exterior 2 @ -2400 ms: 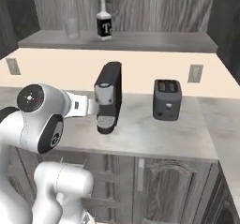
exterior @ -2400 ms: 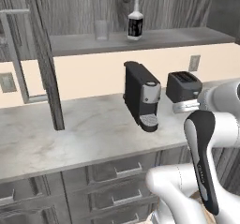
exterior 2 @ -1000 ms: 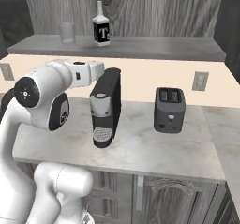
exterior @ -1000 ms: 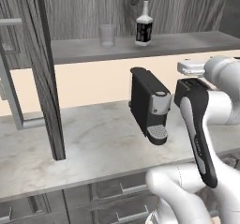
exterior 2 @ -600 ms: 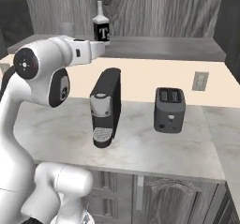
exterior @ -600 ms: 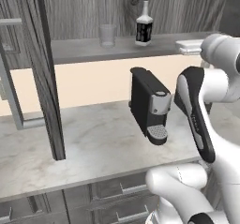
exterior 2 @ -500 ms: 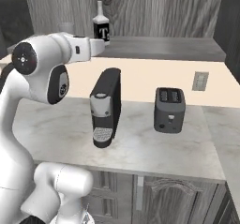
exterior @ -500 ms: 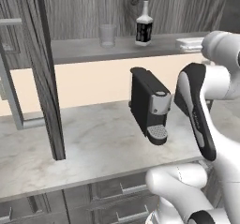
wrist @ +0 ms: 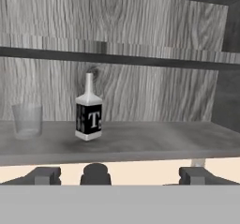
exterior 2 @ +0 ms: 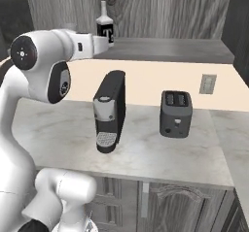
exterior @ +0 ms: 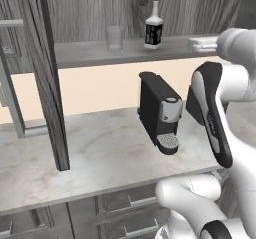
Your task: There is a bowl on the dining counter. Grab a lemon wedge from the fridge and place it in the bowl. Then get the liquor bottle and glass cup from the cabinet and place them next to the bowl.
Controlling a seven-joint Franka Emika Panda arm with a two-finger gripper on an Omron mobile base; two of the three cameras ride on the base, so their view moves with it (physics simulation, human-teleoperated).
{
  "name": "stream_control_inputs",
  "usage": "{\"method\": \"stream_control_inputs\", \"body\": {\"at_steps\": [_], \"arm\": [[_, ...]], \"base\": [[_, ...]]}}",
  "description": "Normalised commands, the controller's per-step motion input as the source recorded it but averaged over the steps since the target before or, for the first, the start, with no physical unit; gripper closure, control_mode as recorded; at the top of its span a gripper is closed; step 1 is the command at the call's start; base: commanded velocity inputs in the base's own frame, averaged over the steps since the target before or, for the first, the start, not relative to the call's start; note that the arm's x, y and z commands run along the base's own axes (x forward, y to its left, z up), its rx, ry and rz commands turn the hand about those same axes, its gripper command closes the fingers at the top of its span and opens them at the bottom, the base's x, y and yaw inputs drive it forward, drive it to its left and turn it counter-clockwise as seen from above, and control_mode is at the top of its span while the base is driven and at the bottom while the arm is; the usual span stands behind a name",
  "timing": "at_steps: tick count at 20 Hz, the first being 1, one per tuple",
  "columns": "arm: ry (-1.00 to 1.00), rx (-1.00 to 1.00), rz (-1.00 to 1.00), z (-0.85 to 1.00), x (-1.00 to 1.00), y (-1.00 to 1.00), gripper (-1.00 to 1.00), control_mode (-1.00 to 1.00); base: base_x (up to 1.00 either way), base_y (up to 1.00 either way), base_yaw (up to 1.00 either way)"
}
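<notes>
In the left base view, the small clear liquor bottle with a black label (exterior: 153, 29) stands upright on the grey shelf (exterior: 165, 49) of the dark grey wood-grain cabinet, upper centre, with the short clear glass cup (exterior: 114, 37) apart to its left. The end effector (exterior: 199, 43) sits at shelf height, right of the bottle.

In the right base view, the bottle (exterior 2: 104, 26) shows at upper left, above a black coffee machine (exterior 2: 108, 111) on the marbled tabletop (exterior 2: 146, 148).

In the hand view, the end effector (wrist: 119, 175) has jaws spread wide, empty; bottle (wrist: 88, 113) ahead, left of centre. The step looks like reaching for the bottle; next calls for shifting left and advancing around it.
</notes>
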Motion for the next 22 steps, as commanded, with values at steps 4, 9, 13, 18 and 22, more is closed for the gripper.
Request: {"method": "stream_control_inputs", "body": {"at_steps": [4,9,13,18,22], "arm": [[0.00,0.02,0.00,0.00,0.43,0.00,-1.00,-1.00],[0.00,0.02,-0.02,0.01,0.47,0.17,-1.00,-1.00],[-0.01,0.00,-0.03,0.11,0.39,0.31,-1.00,-1.00],[0.00,0.00,-0.02,0.13,0.48,0.36,-1.00,-1.00],[0.00,0.00,-0.02,0.07,0.58,0.36,-1.00,-1.00]], "base": [[0.00,0.00,0.00],[0.00,0.00,0.00],[0.00,0.00,0.00],[0.00,0.00,0.00],[0.00,0.00,0.00]]}}
